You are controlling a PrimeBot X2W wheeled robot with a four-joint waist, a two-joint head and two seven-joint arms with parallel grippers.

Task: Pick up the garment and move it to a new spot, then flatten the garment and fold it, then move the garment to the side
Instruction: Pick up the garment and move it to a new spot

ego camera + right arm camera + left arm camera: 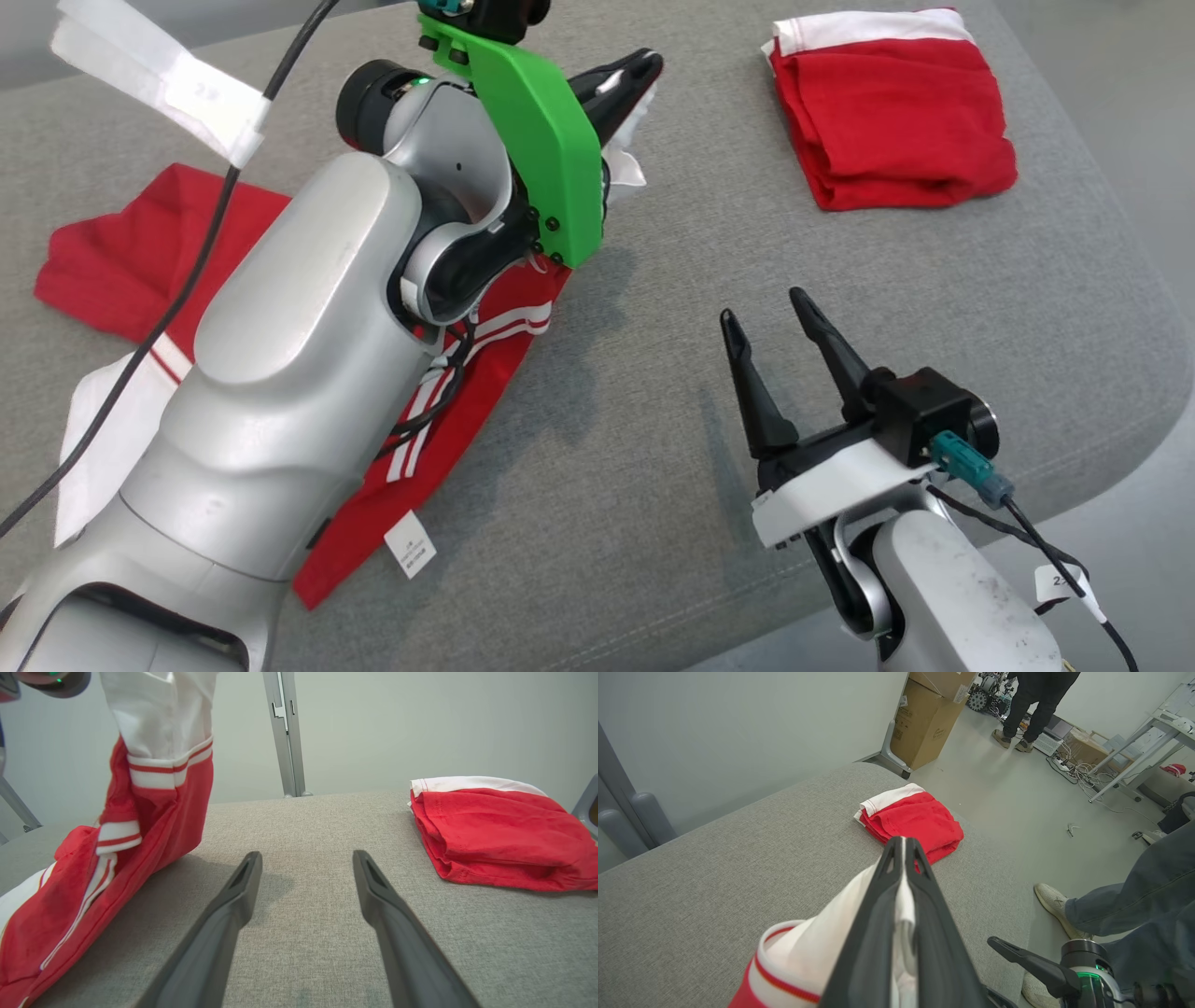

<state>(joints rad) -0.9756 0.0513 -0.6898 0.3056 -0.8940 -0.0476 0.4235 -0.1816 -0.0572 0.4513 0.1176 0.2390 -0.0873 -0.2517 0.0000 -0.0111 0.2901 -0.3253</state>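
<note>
left hand (639, 65) clamped on the garment (121, 252), rest trails back below it; right hand (764, 308) spread apart, empty, just beside.

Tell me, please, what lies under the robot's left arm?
The red and white garment lies on the grey cushion under it, one white part held up by the shut left gripper. The arm covers the garment's middle, so that part cannot be seen.
</note>
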